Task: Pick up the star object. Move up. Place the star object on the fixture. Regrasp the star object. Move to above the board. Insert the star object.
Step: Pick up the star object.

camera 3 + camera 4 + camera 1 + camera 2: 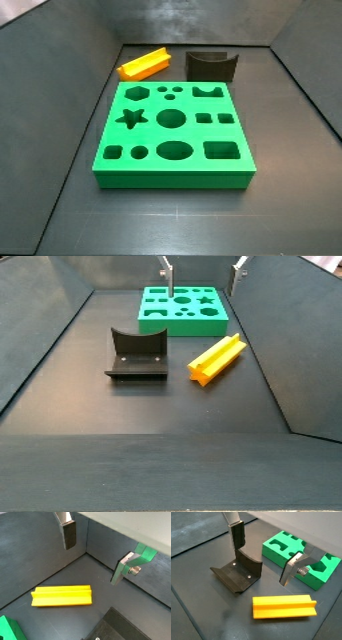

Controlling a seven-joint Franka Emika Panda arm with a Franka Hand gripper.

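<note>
The star object [217,359], an orange-yellow bar, lies flat on the dark floor between the fixture [136,354] and the right wall; it also shows in a side view [146,64] and both wrist views [62,596] [284,607]. The green board [174,135] with its recessed holes lies beside them, its star hole empty. My gripper [203,268] hangs high above the floor, with only the fingertips [167,273] at the frame's upper edge. It is open [263,554], with nothing between the fingers [69,534]. The star object sits below it, apart from both fingers.
Grey walls enclose the dark floor on all sides. The fixture [238,574] stands close to the board [301,557], with the star object a short gap away from both. A corner of the board [8,629] and of the fixture [123,629] show in a wrist view.
</note>
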